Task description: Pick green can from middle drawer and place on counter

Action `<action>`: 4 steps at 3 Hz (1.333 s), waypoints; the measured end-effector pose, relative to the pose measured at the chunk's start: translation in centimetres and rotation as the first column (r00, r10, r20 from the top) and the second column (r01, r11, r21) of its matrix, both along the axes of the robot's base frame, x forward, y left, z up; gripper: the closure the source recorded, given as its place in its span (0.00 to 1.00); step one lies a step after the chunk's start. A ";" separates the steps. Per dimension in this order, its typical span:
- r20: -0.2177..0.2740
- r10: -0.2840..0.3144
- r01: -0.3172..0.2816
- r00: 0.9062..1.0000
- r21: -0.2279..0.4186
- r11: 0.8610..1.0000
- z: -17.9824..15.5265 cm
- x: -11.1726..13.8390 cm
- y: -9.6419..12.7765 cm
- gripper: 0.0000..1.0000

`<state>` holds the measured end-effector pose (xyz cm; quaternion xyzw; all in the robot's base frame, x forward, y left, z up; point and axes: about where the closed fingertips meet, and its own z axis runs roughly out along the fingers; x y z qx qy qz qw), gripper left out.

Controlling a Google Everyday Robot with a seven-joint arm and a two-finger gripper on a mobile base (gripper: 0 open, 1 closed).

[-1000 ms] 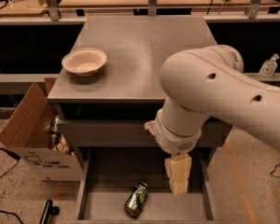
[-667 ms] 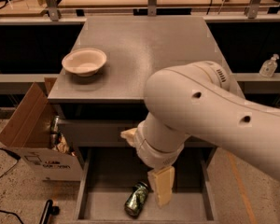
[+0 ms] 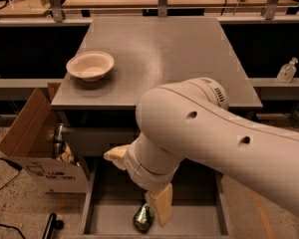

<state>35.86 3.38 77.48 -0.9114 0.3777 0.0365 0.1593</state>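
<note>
Green can (image 3: 143, 217) lies on the floor of the middle drawer (image 3: 109, 219), near the drawer's front edge and about midway between its side walls. Its long axis runs roughly front to back in the drawer, tipped slightly toward the upper right of the view. Which end points forward cannot be told. The mottled green side faces up, and the can's right flank is partly hidden.

The gripper (image 3: 159, 207) hangs inside the open drawer just beside the can, on the can's right as pictured, with its tan tip pointing down at the drawer floor. Whether it touches the can cannot be told, but it is released. The bulky white robot arm (image 3: 214, 133) reaches in from the right and covers the drawer's rear part.

Above the drawer, the grey counter (image 3: 159, 44) carries a shallow cream bowl (image 3: 90, 65) near its left edge. An open cardboard box (image 3: 35, 148) stands on the floor left of the cabinet. A clear pump bottle (image 3: 287, 70) sits on a ledge to the right.
</note>
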 end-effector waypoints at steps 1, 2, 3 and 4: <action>-0.025 0.056 -0.056 0.998 0.013 0.998 -3.0 0.3 1.7 0.00; -0.040 0.205 -0.203 0.978 0.048 0.978 -8.8 -0.3 5.6 0.00; -0.033 0.320 -0.318 0.947 0.059 0.946 -12.9 -1.0 8.0 0.00; -0.032 0.339 -0.336 0.940 0.063 0.940 -13.7 -1.0 8.5 0.00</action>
